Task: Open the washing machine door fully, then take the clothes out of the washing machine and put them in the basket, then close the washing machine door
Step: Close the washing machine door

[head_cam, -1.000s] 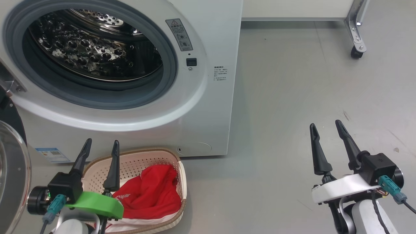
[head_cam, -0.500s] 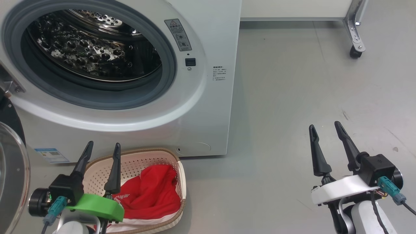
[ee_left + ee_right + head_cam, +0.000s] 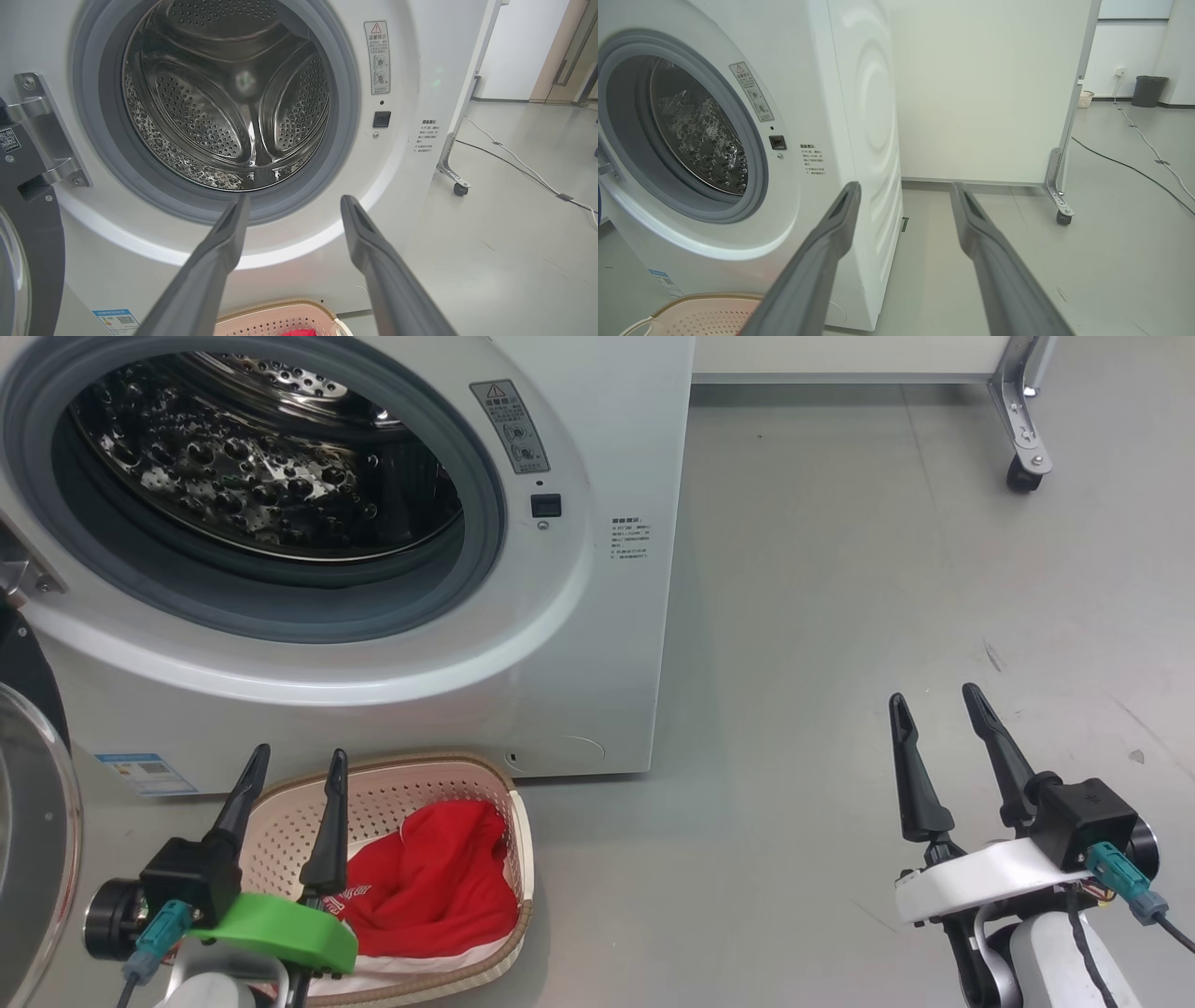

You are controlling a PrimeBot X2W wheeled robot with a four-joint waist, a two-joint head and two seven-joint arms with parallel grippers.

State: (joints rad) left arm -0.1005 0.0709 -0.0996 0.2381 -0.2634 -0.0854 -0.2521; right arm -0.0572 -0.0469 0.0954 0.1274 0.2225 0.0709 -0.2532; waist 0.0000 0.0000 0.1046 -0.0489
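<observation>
Door next
The washing machine door [image 3: 37, 831] lies left of the left gripper [image 3: 299, 751] (spread wide, empty), probably the nearer

White front-loading washing machine [image 3: 616, 644] ahead of left gripper [image 3: 299, 754]. Black-rimmed glass washing machine door [image 3: 37, 821] open wide, left of it. Red clothes [image 3: 439, 877] heaped in cream perforated basket [image 3: 392, 803], below-right of it.

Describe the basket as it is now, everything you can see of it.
The basket is a small rounded rectangle of cream plastic with perforated walls and a brown woven-look rim. It stands upright on the grey floor, just in front of the washing machine, below the drum opening. Red clothes with a white edge lie heaped inside. The open left gripper hangs over its near left corner; contact cannot be judged.
</observation>
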